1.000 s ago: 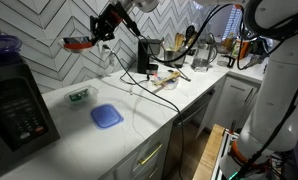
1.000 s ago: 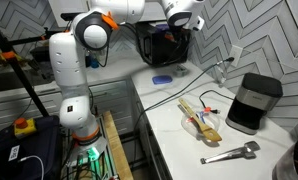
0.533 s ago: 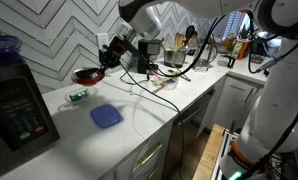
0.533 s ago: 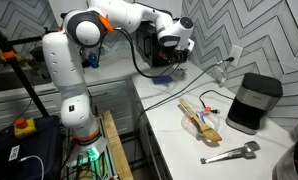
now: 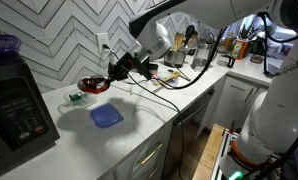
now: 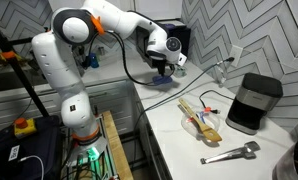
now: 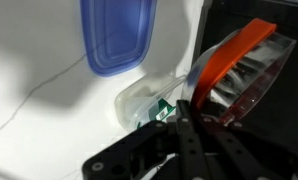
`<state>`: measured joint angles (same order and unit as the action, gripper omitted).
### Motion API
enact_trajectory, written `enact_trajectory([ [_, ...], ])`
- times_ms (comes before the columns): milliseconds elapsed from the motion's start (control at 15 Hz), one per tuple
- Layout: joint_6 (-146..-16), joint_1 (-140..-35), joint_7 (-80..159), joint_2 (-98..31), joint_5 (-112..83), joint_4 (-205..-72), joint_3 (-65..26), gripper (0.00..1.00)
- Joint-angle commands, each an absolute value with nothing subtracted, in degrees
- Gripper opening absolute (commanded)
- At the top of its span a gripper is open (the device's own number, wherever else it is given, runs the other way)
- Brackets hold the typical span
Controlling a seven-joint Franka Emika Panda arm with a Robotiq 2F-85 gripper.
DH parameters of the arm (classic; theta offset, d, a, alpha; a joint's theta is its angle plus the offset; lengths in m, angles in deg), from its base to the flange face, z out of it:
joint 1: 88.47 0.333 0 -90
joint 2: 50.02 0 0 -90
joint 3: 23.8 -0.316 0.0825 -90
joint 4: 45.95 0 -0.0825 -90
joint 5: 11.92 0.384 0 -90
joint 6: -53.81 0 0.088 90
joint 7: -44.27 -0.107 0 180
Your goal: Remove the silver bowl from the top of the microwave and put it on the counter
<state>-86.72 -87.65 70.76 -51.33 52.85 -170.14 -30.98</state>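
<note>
White counter (image 5: 149,125) over drawers (image 5: 154,152), front edge nearest. At its near end, the black microwave (image 5: 14,105), a dark bowl (image 5: 3,42) on top. Midway between front and back edges, a blue lid (image 5: 106,116) lying flat. Just behind that, toward the back edge, the bowl (image 5: 92,85): reddish, shallow, already off the microwave and hanging low over the counter; not touching yet. Close by its microwave side, a small clear tub (image 5: 76,98) with something green inside. Gripper (image 5: 105,79) reaching in from the far end, fingers (image 7: 187,120) closed on the bowl's rim, pinching the thin wall. Behind everything, a herringbone backsplash (image 5: 49,30).

Looks light, stiff and thin-walled, probably smooth and a little slippery, so liable to swing or tip from a one-sided hold. Best taken at the rim, as here, with a firm pinch and the base kept level. Calls for a gentle set-down on bare counter near the back edge, clear of lid and tub, then a release only once resting flat.
</note>
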Motion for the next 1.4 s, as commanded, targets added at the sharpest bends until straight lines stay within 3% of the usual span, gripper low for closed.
enact_trajectory([
  [0,-86.66,-86.36,70.50,-51.14,52.63,-169.69,-29.75,0.02],
  [867,-111.52,-87.26,53.64,-42.94,61.31,-166.09,-29.91,0.01],
  [1333,-122.02,-85.07,38.92,-34.92,54.02,-161.46,-28.90,0.01],
])
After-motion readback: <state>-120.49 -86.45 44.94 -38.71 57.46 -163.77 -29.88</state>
